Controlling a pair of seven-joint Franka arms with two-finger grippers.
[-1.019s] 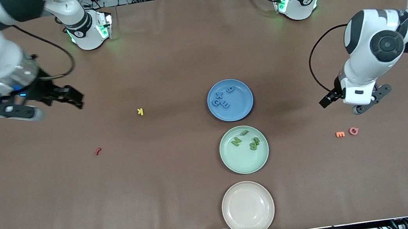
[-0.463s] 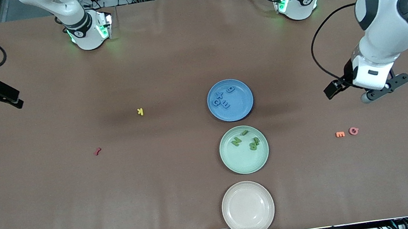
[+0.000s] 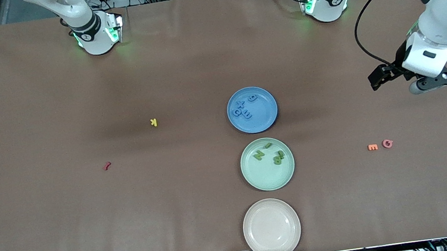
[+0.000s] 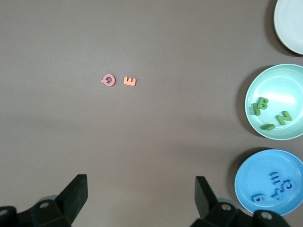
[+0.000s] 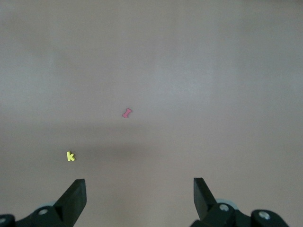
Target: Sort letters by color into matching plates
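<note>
Brown cloth covers the table (image 3: 180, 62). At the frame's middle stand three plates: the blue plate (image 3: 252, 109) with blue letters (image 3: 243, 108), the green plate (image 3: 267, 164) with green letters (image 3: 270, 156), and the bare beige plate (image 3: 271, 228) lowest. A yellow letter (image 3: 153, 122), red letter (image 3: 106, 166), orange letter (image 3: 372, 147) and pink letter (image 3: 387, 143) lie on the cloth. The left gripper (image 4: 141, 195) and right gripper (image 5: 139, 193) hang released, holding nothing, at the frame's edges.

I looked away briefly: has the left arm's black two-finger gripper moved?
Yes. The left gripper has risen almost straight up, higher above the table, fingers open.
</note>
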